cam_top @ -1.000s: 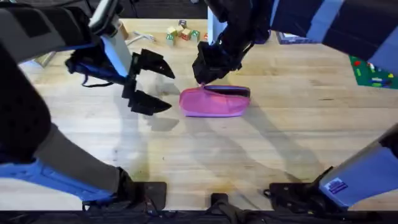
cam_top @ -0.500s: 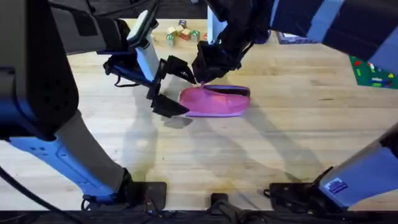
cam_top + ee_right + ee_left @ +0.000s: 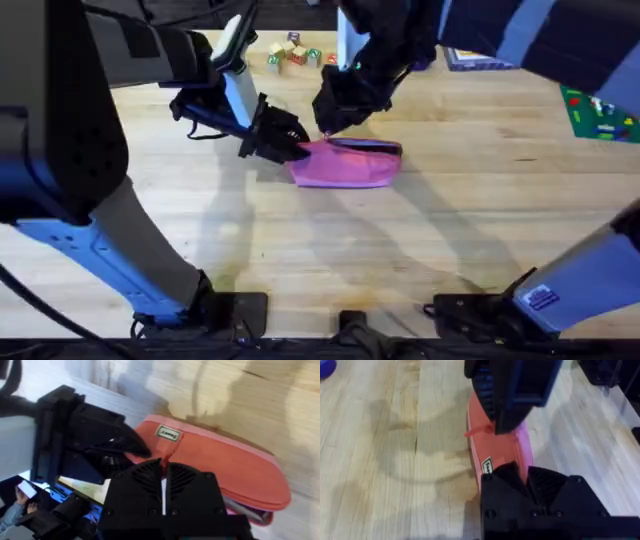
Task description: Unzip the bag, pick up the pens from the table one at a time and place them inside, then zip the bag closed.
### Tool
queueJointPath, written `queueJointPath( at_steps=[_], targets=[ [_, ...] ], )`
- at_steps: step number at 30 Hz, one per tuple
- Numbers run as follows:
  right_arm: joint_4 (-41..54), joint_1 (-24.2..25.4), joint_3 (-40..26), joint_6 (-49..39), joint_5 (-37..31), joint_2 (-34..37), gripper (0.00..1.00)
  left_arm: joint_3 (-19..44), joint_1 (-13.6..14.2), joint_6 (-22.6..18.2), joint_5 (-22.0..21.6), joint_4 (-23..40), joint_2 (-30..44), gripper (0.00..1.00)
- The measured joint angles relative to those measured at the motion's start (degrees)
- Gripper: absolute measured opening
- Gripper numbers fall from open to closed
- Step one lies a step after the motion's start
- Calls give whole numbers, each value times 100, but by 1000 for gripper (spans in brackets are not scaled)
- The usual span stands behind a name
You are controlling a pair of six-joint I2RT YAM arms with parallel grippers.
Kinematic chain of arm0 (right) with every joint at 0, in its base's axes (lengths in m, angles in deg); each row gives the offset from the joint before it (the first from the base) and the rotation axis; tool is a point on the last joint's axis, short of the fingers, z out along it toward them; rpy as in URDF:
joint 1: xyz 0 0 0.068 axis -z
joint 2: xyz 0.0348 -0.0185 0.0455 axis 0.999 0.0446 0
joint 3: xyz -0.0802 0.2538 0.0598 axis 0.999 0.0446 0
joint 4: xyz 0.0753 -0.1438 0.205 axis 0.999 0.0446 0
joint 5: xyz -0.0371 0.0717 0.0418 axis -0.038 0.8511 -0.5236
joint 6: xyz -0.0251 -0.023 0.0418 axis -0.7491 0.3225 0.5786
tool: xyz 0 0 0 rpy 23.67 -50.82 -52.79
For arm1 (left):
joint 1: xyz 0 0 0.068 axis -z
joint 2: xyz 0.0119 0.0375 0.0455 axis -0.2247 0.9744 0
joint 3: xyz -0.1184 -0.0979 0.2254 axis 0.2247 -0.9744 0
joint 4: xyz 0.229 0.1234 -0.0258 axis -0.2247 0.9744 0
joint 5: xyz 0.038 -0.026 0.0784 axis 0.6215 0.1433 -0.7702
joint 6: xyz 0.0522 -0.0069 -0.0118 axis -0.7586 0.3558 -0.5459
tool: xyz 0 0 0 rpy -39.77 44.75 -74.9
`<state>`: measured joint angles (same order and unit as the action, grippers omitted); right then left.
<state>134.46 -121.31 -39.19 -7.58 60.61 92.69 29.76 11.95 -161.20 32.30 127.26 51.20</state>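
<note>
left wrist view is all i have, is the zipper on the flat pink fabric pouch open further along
Observer: In the overhead view, the flat pink fabric pouch shows a dark strip along its top edge toward its right end, so it looks partly unzipped.
Operator: where does the right gripper sit on it
Observer: The right gripper is at the top edge, near the left end, close to the left gripper.
Operator: anything behind the pouch
Observer: Small coloured blocks sit at the far edge of the light wooden table.

The bag point(image 3: 345, 166) looked like soft matt pink cloth with a small sewn label. The tabletop point(image 3: 470, 220) was pale, grained wood, smooth-finished. Both end effectors appeared matt black ribbed plastic.
</note>
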Motion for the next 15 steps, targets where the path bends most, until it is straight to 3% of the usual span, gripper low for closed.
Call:
queueJointPath(
  at_steps=[15],
  targets=[
    [818,1087,0,-578,297,0,35,0,17,43,109,2,-2,45]
  ],
)
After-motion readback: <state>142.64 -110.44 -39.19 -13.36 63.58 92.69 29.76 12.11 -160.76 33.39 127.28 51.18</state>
